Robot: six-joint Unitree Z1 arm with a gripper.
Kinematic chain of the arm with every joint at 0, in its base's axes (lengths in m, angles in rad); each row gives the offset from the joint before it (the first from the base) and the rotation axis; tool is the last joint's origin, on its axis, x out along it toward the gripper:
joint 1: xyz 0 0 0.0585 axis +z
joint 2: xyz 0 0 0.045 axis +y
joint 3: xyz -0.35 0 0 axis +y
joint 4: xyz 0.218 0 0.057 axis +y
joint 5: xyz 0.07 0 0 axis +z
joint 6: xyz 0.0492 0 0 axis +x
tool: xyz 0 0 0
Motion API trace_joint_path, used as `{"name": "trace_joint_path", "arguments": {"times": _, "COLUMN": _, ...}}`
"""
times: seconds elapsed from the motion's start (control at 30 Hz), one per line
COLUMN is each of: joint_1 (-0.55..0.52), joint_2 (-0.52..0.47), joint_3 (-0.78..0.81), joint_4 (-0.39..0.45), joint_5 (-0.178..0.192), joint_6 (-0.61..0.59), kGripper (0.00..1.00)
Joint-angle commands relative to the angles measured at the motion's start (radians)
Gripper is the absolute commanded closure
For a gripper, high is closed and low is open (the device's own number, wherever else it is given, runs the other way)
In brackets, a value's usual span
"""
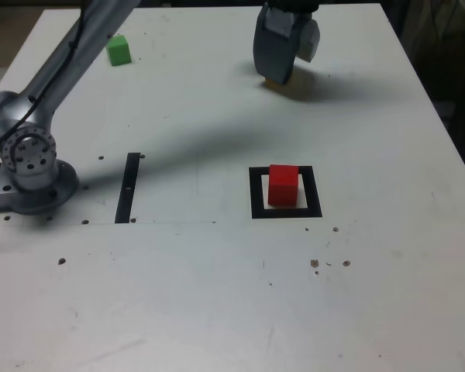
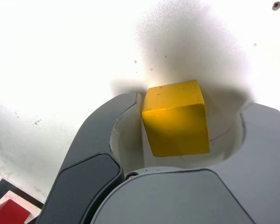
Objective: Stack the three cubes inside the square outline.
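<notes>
Clearly not closed yet: gripper point(image 1: 281, 68) spread around yellow cube point(image 2: 176, 117) near table point(image 1: 217, 310) far edge, one jaw touching, other apart. Could skew or nudge cube on closing, since contact is one-sided. Red cube point(image 1: 283, 184) already inside square outline point(image 1: 286, 211); green cube point(image 1: 118, 49) near far corner, well apart. Plenty of bare room between.

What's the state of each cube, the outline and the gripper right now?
Red cube: sitting inside the black square outline.
Yellow cube: between the jaws of the grey gripper, one finger touching.
Green cube: loose on the white table, untouched.
Gripper: open around yellow cube.
</notes>
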Motion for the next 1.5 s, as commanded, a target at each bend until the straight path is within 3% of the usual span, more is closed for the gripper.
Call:
{"name": "trace_joint_path", "arguments": {"times": 0.0, "joint_1": -0.002, "joint_2": 0.007, "joint_3": -0.006, "joint_4": 0.01, "joint_5": -0.002, "joint_6": 0.004, "kGripper": 0.68}}
{"name": "trace_joint_path", "arguments": {"times": 0.7, "joint_1": -0.005, "joint_2": -0.011, "joint_3": -0.004, "joint_4": 0.032, "joint_5": -0.01, "joint_6": 0.022, "kGripper": 0.68}}
{"name": "trace_joint_path", "arguments": {"times": 1.47, "joint_1": -0.106, "joint_2": -0.154, "joint_3": 0.109, "joint_4": 0.023, "joint_5": -0.001, "joint_6": 0.128, "kGripper": 0.68}}
